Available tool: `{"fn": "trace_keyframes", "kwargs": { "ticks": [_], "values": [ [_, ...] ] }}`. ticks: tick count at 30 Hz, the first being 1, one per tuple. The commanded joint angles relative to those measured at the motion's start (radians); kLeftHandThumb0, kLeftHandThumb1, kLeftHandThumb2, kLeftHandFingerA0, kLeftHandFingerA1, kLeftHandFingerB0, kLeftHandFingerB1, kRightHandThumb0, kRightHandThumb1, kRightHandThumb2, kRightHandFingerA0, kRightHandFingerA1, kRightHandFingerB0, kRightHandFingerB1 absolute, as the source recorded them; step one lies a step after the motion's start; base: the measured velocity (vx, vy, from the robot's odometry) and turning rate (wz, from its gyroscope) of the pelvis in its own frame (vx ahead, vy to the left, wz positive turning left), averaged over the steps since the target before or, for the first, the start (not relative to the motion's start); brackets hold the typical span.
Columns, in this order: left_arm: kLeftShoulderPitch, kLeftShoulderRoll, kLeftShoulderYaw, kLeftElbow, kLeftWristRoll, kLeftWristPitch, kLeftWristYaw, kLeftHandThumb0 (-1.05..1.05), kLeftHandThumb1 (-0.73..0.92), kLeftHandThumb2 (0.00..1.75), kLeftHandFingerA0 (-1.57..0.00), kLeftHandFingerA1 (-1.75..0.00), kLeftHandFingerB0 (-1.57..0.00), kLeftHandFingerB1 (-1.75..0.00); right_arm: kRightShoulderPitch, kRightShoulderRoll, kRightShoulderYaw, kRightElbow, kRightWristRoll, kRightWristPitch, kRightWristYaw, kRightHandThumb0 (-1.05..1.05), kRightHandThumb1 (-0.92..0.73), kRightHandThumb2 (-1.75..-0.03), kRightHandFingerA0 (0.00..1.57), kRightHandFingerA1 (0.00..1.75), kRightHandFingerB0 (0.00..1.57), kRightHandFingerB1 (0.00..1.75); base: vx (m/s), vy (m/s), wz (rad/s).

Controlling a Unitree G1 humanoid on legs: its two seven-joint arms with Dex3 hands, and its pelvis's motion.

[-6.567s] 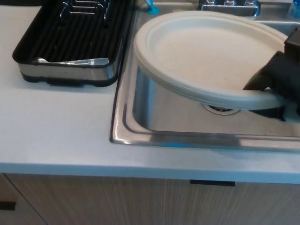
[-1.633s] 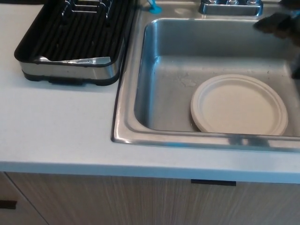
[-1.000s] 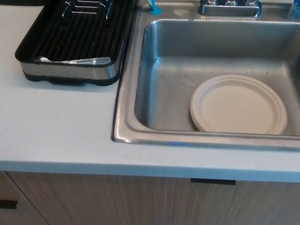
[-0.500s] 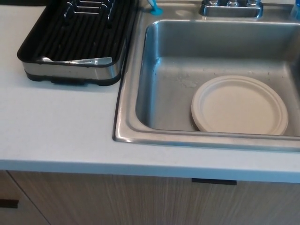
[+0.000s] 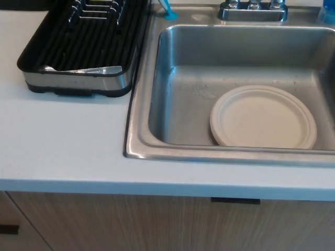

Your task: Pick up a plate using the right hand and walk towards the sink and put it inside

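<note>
Lying flat in the sink (image 5: 157,94), the plate (image 5: 263,117) rests free — neither hand shows, so no grip can be told.

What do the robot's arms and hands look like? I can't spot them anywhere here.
Neither arm nor hand shows in this head view, so their look cannot be told from it. What shows is a white paper plate lying flat in the steel sink, a black dish rack on the pale counter, and the faucet base behind the sink.
</note>
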Motion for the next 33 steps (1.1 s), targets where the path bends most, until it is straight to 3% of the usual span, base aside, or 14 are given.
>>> {"fn": "trace_keyframes", "kwargs": {
  "ticks": [1,3,4,6,7,9,12,14,15,17,18,25,26,33],
  "values": [
    [-0.002,0.024,0.008,0.01,-0.002,-0.038,0.023,0.26,0.57,1.75,-1.1,-1.56,-1.03,-1.38,0.036,0.301,-0.241,0.471,0.397,0.092,-0.559,-0.59,-0.87,-0.66,0.43,0.98,0.19,0.47,0.0,0.0,0.0],
    [-0.015,0.032,0.012,0.03,-0.005,-0.037,0.022,0.3,0.86,1.7,-1.22,-1.41,-1.12,-1.27,0.044,0.334,-0.164,0.436,0.329,0.236,-0.469,-0.64,-0.92,-0.68,0.32,1.2,0.0,0.2,0.0,0.0,0.0],
    [-0.023,0.035,0.013,0.042,-0.004,-0.033,0.025,0.32,0.85,1.69,-1.2,-1.39,-1.12,-1.26,0.038,0.365,-0.125,0.4,0.29,0.261,-0.457,-0.55,-0.9,-0.65,0.21,1.0,0.0,0.22,0.0,0.0,0.0],
    [-0.034,0.035,0.014,0.051,-0.005,-0.011,0.028,0.33,0.83,1.65,-1.2,-1.37,-1.09,-1.23,-0.023,0.387,-0.144,0.382,0.38,0.372,-0.386,-0.52,-0.89,-0.64,0.15,1.09,0.0,0.22,0.0,0.0,0.0],
    [-0.037,0.035,0.013,0.055,-0.004,-0.005,0.031,0.32,0.54,1.75,-1.11,-1.49,-1.03,-1.31,-0.037,0.398,-0.136,0.36,0.387,0.443,-0.361,-0.52,-0.88,-0.64,0.33,0.98,0.0,0.07,0.0,0.0,0.0],
    [-0.045,0.032,0.014,0.064,-0.005,0.004,0.035,0.29,0.76,1.55,-1.22,-1.35,-1.13,-1.23,-0.028,0.41,-0.071,0.325,0.336,0.557,-0.285,-0.52,-0.91,-0.66,0.4,1.1,0.0,0.05,0.0,0.0,0.0],
    [-0.056,0.035,0.01,0.073,0.0,0.007,0.038,0.32,0.57,1.75,-1.16,-1.48,-1.05,-1.3,-0.049,0.403,-0.025,0.403,0.302,0.524,-0.324,-0.44,-0.79,-0.63,0.43,0.76,0.08,0.52,0.0,0.0,0.0],
    [-0.055,0.036,0.006,0.063,0.006,0.024,0.052,0.3,0.74,1.54,-1.22,-1.35,-1.07,-1.2,-0.071,0.44,0.06,0.415,0.223,0.501,-0.345,-0.43,-0.74,-0.61,0.32,0.73,0.17,0.47,0.0,0.0,0.0],
    [-0.054,0.035,0.006,0.06,0.006,0.023,0.052,0.3,0.52,1.75,-1.12,-1.5,-0.99,-1.29,-0.074,0.437,0.075,0.426,0.22,0.505,-0.346,-0.46,-0.61,-0.81,0.28,0.66,0.19,0.52,0.0,0.0,0.0],
    [-0.049,0.033,0.012,0.048,-0.002,0.034,0.055,0.23,0.55,1.67,-1.09,-1.56,-0.99,-1.38,-0.078,0.442,0.133,0.424,0.21,0.538,-0.282,-0.46,-0.67,-0.81,0.19,0.63,0.15,0.51,0.0,0.0,0.0],
    [-0.046,0.035,0.01,0.041,0.0,0.054,0.06,0.21,0.53,1.65,-1.04,-1.56,-0.98,-1.38,-0.064,0.458,0.179,0.399,0.198,0.54,-0.242,-0.41,-0.77,-0.62,0.24,0.62,0.25,0.49,0.0,0.0,0.0],
    [-0.053,0.042,0.012,0.034,-0.007,0.107,0.062,0.23,0.68,1.44,-1.16,-1.29,-1.05,-1.17,0.015,0.462,0.426,0.346,0.117,0.497,-0.258,-0.45,-0.74,-0.62,0.38,0.64,0.21,0.43,0.0,0.0,0.0],
    [-0.064,0.048,0.017,0.038,-0.014,0.127,0.057,0.08,0.7,1.32,-1.22,-1.24,-1.08,-1.13,0.024,0.417,0.555,0.441,0.013,0.345,-0.322,-0.36,-0.67,-0.6,0.61,0.55,0.48,0.42,0.0,0.0,0.0],
    [-0.087,0.055,0.022,0.035,-0.019,0.161,0.059,0.09,0.69,1.32,-1.23,-1.24,-1.08,-1.12,0.037,0.312,0.859,0.582,-0.09,0.181,-0.485,-0.29,-0.65,-0.6,0.79,0.51,0.56,0.4,0.0,0.0,0.0]
  ]
}}
